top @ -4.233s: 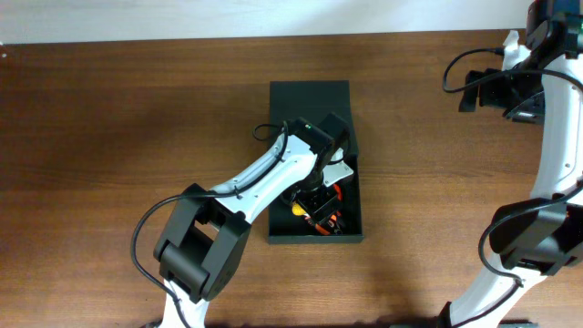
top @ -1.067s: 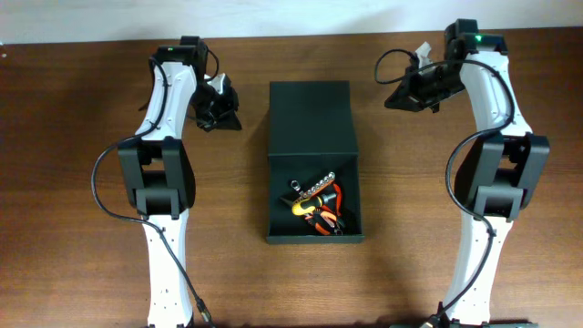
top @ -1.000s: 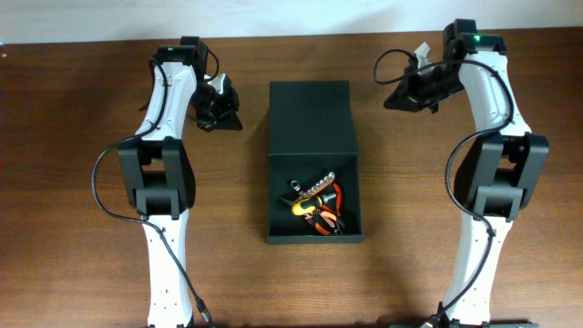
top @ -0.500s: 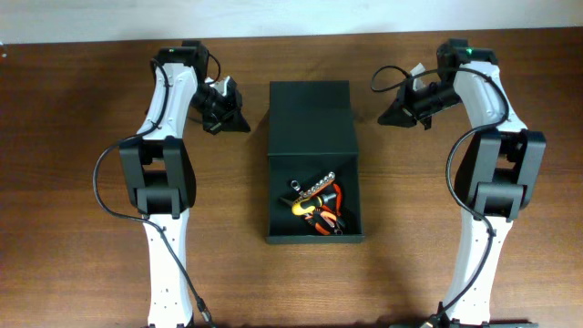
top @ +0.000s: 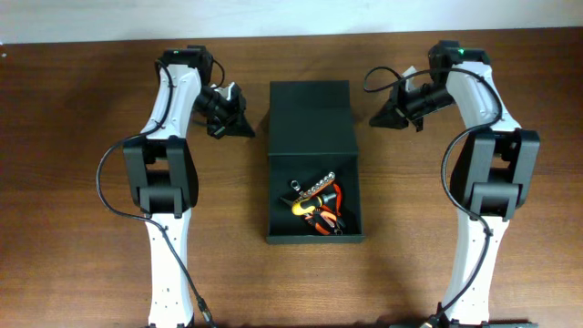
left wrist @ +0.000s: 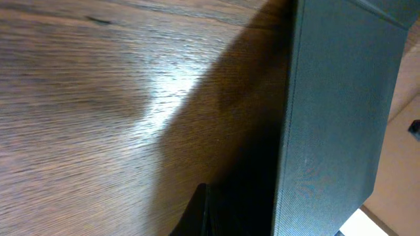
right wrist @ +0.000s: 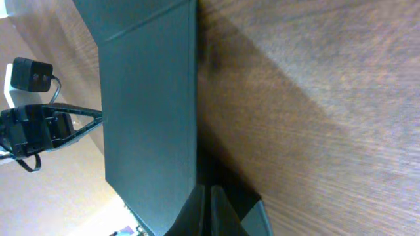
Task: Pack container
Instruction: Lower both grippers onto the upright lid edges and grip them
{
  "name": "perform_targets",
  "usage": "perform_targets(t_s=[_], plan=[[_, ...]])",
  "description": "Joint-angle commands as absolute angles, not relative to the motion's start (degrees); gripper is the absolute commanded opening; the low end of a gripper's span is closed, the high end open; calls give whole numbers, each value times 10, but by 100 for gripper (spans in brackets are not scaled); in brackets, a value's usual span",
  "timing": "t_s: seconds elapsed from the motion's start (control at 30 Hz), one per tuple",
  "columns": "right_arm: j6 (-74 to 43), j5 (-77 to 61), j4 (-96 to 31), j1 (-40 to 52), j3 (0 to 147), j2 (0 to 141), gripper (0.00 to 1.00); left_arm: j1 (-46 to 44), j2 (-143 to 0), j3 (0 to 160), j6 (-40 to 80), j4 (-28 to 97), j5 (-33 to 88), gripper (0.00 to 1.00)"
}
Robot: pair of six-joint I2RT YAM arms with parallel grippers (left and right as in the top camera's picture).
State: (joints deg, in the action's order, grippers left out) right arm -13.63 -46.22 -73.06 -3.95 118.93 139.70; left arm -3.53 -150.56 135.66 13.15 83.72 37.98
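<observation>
You have the tools [top: 316, 202] in the container [top: 314, 239] between the left gripper [top: 250, 132] and right gripper [top: 374, 121], both pinched shut and empty; the lid [top: 310, 109] still needs closing

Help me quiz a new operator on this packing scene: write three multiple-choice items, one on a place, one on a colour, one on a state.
1. Relative to the container, where are the left gripper and right gripper?
A. Both inside it
B. One at each side of it, outside
C. Both at its near end

2. What colour is the container?
A. Red
B. White
C. Black

3. What state is its lid in?
A. Open, with hand tools showing inside
B. Shut over the contents
C. Missing

Answers:
1 B: the overhead view shows one gripper off each side wall.
2 C: it is matte black in every view.
3 A: the flap is swung clear of the compartment, where the tools lie in plain view.
</observation>
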Motion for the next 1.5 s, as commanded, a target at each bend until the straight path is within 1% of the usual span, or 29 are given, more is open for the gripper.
perform_targets(t_s=[0.0,0.2,0.27,0.47,0.7,1.0,1.3,1.47], plan=[[-154,-465,-733,-37,1175,1400,4,-37,-1512,1359,133,842,408,2],[-150,-467,-726,-37,1140,1400,4,-37,-1512,1359,133,845,408,2],[-133,-483,-716,-37,1131,1400,4,-37,-1512,1359,133,845,408,2],[-129,-494,-710,-37,1124,1400,4,-37,-1512,1359,132,845,408,2],[-105,-517,-702,-37,1124,1400,4,-38,-1512,1359,126,829,440,2],[-105,-518,-688,-37,1120,1400,4,-37,-1514,1359,126,816,437,2],[-114,-508,-640,-37,1060,1400,4,-38,-1539,1358,132,820,434,2],[-115,-509,-624,-37,1055,1400,4,-40,-1547,1358,132,819,423,2]])
